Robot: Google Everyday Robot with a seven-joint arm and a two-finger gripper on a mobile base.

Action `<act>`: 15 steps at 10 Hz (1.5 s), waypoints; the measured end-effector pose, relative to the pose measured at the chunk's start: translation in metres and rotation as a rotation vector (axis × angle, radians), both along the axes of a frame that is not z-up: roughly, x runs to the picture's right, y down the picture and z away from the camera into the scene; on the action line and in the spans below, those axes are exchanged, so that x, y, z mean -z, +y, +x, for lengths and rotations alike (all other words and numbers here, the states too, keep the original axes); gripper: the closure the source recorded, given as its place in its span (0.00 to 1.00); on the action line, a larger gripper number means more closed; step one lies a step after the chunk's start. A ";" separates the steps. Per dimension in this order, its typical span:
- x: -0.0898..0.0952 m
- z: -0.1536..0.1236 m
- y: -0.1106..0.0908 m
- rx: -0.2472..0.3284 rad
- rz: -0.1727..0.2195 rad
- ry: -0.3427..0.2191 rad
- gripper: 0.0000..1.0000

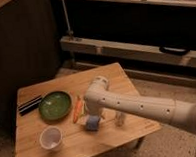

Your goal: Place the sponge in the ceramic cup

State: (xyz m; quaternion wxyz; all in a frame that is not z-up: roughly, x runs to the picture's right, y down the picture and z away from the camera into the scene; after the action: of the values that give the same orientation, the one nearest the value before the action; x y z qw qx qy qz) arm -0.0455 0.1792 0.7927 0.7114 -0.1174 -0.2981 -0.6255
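The blue sponge (92, 124) lies on the wooden table (116, 77), near its middle front. My gripper (92, 115) hangs straight down from the white arm (143, 108), just above the sponge, open, with its fingers still some way above the sponge's top. The white ceramic cup (50, 138) stands upright and empty at the front left of the table, a good hand's width left of the sponge.
A green plate (55, 105) sits left of the gripper, with an orange carrot-like stick (77, 110) between plate and sponge. A black flat object (30, 104) lies at the table's left edge. A small pale object (120, 117) stands right of the sponge. Dark shelving (134, 48) runs behind.
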 end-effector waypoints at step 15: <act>-0.043 0.004 -0.004 0.236 0.068 0.108 0.20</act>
State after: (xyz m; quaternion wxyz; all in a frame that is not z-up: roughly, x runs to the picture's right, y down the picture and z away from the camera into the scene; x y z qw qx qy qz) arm -0.0419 0.1748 0.8358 0.6513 -0.1611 -0.2222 -0.7075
